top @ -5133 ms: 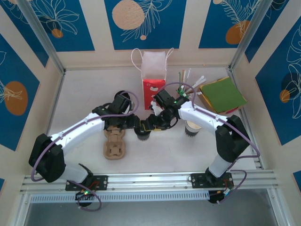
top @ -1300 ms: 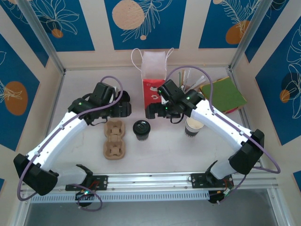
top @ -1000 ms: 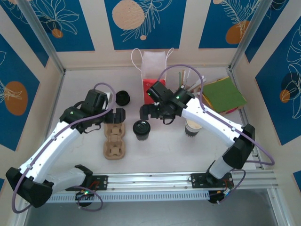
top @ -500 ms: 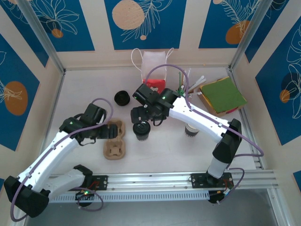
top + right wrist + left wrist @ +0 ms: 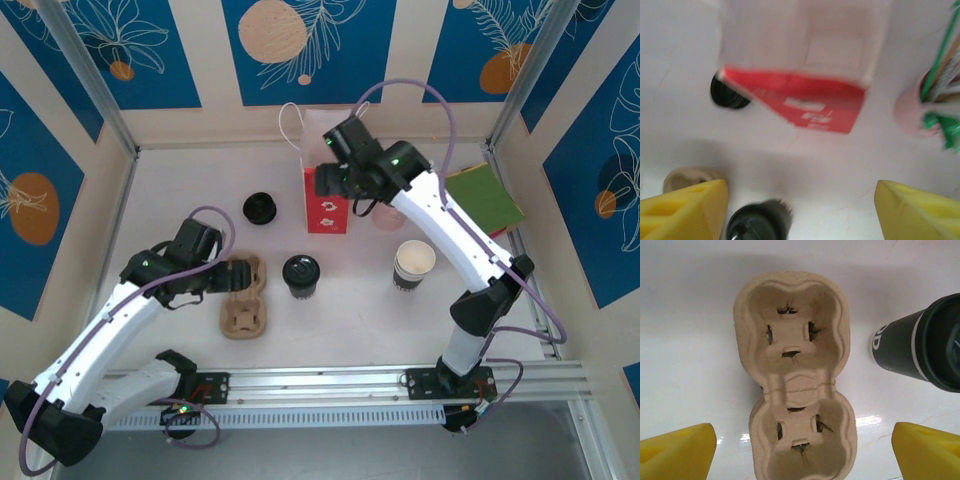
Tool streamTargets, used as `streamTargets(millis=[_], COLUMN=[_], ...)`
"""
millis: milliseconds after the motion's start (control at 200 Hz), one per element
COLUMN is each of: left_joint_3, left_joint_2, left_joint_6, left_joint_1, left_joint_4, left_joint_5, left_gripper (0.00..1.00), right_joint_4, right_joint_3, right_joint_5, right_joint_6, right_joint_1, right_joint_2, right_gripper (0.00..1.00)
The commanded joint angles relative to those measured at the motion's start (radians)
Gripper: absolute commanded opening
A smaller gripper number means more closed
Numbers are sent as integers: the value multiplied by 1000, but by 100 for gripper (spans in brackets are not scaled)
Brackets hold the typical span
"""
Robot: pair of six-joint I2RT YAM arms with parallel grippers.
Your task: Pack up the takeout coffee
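The takeout coffee (image 5: 301, 274) stands upright mid-table, a dark-banded cup with a black lid; it also sits at the right edge of the left wrist view (image 5: 923, 346) and low in the blurred right wrist view (image 5: 757, 223). My left gripper (image 5: 222, 280) hovers open over the brown pulp cup carrier (image 5: 243, 297), whose two wells lie between the yellow fingertips (image 5: 676, 453). My right gripper (image 5: 338, 185) is raised by the red and white paper bag (image 5: 328, 200), open, nothing between its fingertips (image 5: 918, 213).
A lidless paper cup (image 5: 413, 264) stands right of the coffee. A loose black lid (image 5: 259, 208) lies left of the bag. The pink cup of stirrers (image 5: 916, 107) and green napkins (image 5: 484, 197) are at the back right.
My right arm has lifted away from above the coffee and swung back to the bag. My left gripper has come over the cup carrier and is still moving now.
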Motion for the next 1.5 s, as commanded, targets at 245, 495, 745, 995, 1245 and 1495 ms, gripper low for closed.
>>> streamTargets(millis=[245,495,745,995,1245,1495], left_joint_3=[60,47,45,42,38,30], left_joint_2=[9,-3,-6,3,9,3], left_joint_6=[-26,-40,-37,-26,-17,-9], left_joint_1=[9,9,10,10,9,9], left_joint_4=[36,31,20,31,36,42], left_joint_5=[30,14,-8,-3,7,25], left_gripper=[89,89,89,89,89,89], right_joint_4=[-14,-63,-68,-101,-94,-77], right_joint_3=[240,419,446,446,357,205], right_joint_5=[-36,-61,-101,-101,-89,-93], right_joint_6=[-111,-130,-127,-125,-133,-127], right_joint_1=[-157,-190,-191,-185,-154,-134], right_joint_2=[212,386,438,412,315,186], right_gripper=[69,54,34,10,0,0])
